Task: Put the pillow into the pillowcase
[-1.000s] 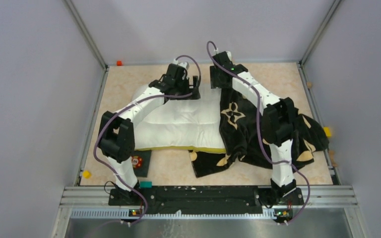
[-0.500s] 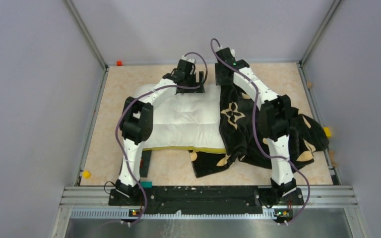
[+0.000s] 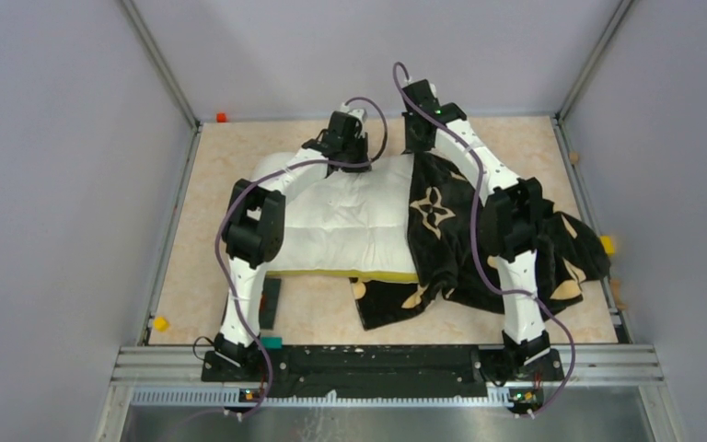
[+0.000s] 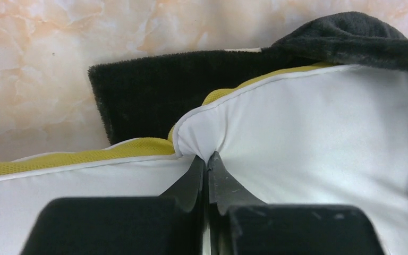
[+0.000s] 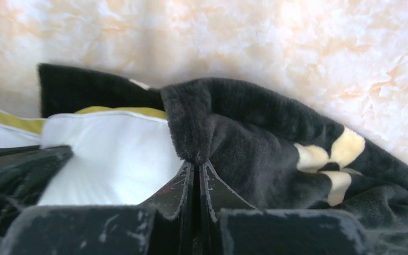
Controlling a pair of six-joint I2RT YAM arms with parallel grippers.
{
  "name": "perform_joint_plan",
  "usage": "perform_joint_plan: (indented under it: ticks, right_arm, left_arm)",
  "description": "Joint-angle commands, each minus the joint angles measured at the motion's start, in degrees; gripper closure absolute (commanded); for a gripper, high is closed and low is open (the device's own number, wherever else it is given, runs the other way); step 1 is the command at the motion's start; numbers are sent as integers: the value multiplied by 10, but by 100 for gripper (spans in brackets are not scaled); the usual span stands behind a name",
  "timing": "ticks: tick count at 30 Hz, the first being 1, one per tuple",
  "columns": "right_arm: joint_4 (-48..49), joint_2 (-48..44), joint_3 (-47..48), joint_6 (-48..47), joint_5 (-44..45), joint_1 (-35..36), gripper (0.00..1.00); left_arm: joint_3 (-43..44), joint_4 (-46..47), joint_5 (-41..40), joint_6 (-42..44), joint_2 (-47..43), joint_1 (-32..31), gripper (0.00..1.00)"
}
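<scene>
The white tufted pillow (image 3: 341,226) with a yellow edge band lies across the middle of the table, its right end inside the black pillowcase (image 3: 442,230) with cream flower motifs. At the pillow's far edge my left gripper (image 3: 357,158) is shut, pinching a fold of the pillow's white fabric (image 4: 234,133) at my left gripper's tips (image 4: 207,159). Just to its right my right gripper (image 3: 419,147) is shut on the pillowcase's upper rim (image 5: 191,117), the tips (image 5: 196,162) buried in the black pile. The lower flap of the pillowcase (image 4: 138,95) lies flat under the pillow.
A small dark card (image 3: 269,304) lies by the left arm's base. Little coloured blocks sit at the table's rim: yellow (image 3: 159,323) front left, orange (image 3: 222,117) back left, yellow (image 3: 608,245) right. Grey walls close in on three sides.
Both grippers reached the far edge and closed, the left on the pillow's fabric and the right on the pillowcase rim. The pillowcase's far rim has lifted slightly.
</scene>
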Motion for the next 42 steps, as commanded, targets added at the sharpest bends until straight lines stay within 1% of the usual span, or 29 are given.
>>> perform_joint_plan:
  ticks: [1, 3, 6, 8, 10, 13, 15, 17, 19, 20, 22, 23, 24, 25, 26, 27, 28, 29, 30, 31, 32, 34, 37, 39, 42]
  right_arm:
    - [-2, -12, 74, 2, -21, 24, 100]
    - [-6, -12, 114, 7, -46, 36, 100]
    - [4, -13, 154, 20, -82, 51, 100]
    - [9, -14, 167, 29, -90, 57, 100]
    - [14, -18, 160, 40, -101, 64, 100]
    - [32, -41, 113, 48, -96, 79, 100]
    - [59, -65, 64, 55, -96, 85, 100]
    - [74, -78, 37, 57, -93, 85, 100]
    - [69, -72, 55, 51, -95, 85, 100]
    - [65, -63, 70, 46, -102, 85, 100]
    - [44, -37, 117, 41, -117, 85, 100]
    - [30, -23, 140, 41, -125, 85, 97]
    - [20, -12, 155, 39, -130, 85, 90]
    - [15, -12, 156, 37, -131, 85, 80]
    - [12, -18, 147, 34, -124, 86, 68]
    - [14, -29, 132, 31, -117, 85, 58]
    - [19, -43, 105, 27, -104, 85, 51]
    - [25, -60, 81, 23, -94, 85, 47]
    - [30, -76, 56, 21, -84, 85, 45]
    - [33, -94, 32, 21, -73, 85, 44]
    - [38, -110, 3, 20, -65, 85, 44]
    - [50, -144, -59, 24, -60, 87, 44]
    - [72, -199, -159, 29, -37, 105, 45]
    - [87, -226, -218, 35, -35, 119, 45]
    - [106, -251, -292, 49, -37, 141, 45]
  left_arm:
    - [-33, 43, 59, 8, -44, -3, 100]
    - [-44, 60, 75, 10, -67, -14, 100]
    - [-52, 77, 71, 20, -93, -37, 100]
    - [-56, 89, 77, -1, -103, -39, 100]
    - [-44, 84, 61, -23, -103, -33, 100]
    - [7, 45, 16, -77, -87, -7, 100]
    - [49, 10, -11, -129, -69, 18, 100]
    - [81, -4, -30, -164, -51, 48, 100]
    - [116, -14, -29, -191, -24, 72, 100]
    - [156, -26, -23, -197, -1, 79, 100]
    - [207, -38, -9, -196, 43, 83, 100]
    - [214, -27, 11, -191, 52, 83, 100]
    - [213, -12, 33, -186, 55, 82, 100]
    - [211, -9, 46, -180, 55, 80, 94]
    - [206, -9, 53, -168, 49, 78, 86]
    - [193, -6, 53, -153, 38, 75, 75]
    - [175, -5, 45, -132, 22, 73, 61]
    - [154, -5, 39, -119, 1, 73, 49]
    - [131, -5, 34, -109, -20, 75, 40]
    - [108, -8, 26, -98, -45, 75, 30]
    - [86, -17, 13, -90, -69, 76, 23]
    - [28, -27, -7, -74, -122, 77, 15]
    - [-65, -40, -29, -68, -204, 76, 9]
    - [-137, -37, -24, -71, -250, 75, 1]
    - [-229, -29, -12, -65, -302, 66, 1]
